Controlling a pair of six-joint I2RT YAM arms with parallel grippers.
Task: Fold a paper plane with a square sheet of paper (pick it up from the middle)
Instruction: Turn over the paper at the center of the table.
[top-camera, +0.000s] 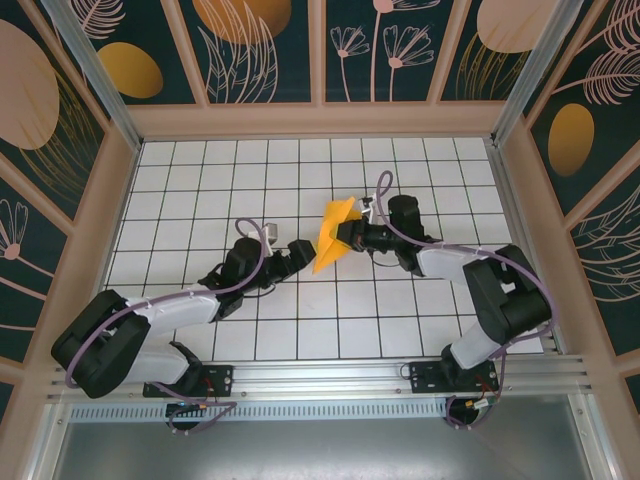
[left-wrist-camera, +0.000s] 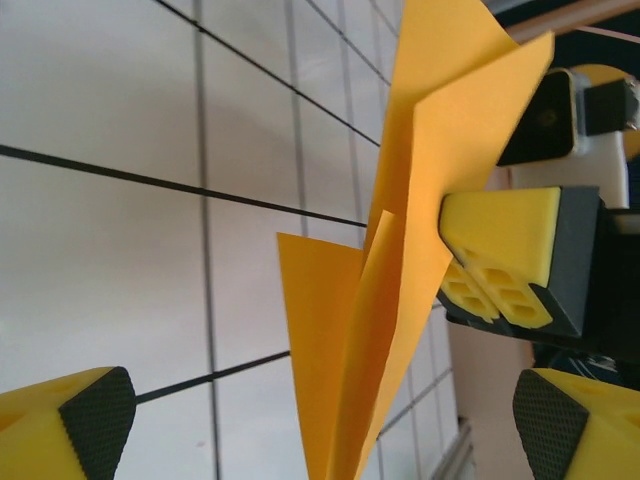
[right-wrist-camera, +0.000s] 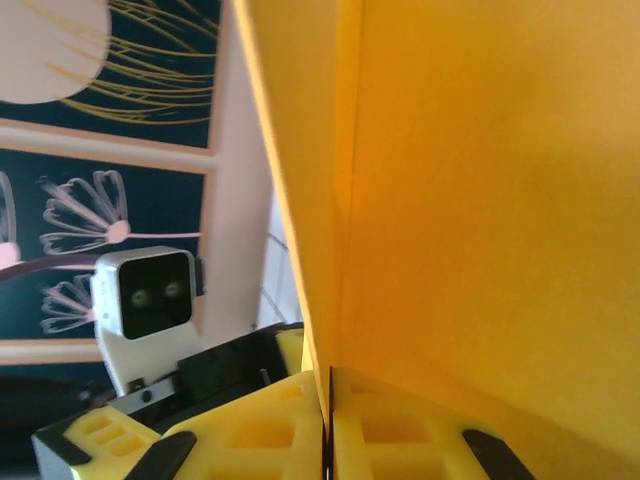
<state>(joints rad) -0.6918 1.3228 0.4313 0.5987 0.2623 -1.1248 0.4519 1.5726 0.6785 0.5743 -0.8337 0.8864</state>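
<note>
The square sheet of paper is a creased, pointed orange-yellow shape, held upright above the middle of the white grid table. My right gripper is shut on its right edge. In the right wrist view the sheet rises out of the closed right gripper. In the left wrist view the folded layers splay apart, with their pointed tips towards the top of the picture. My left gripper stands wide open around the sheet's other end, its pads clear of the paper. From above, the left gripper sits just left of the sheet.
Patterned dark walls with wooden frames enclose the table on three sides. A metal rail with both arm bases runs along the near edge. The left wrist's white camera faces the right gripper closely.
</note>
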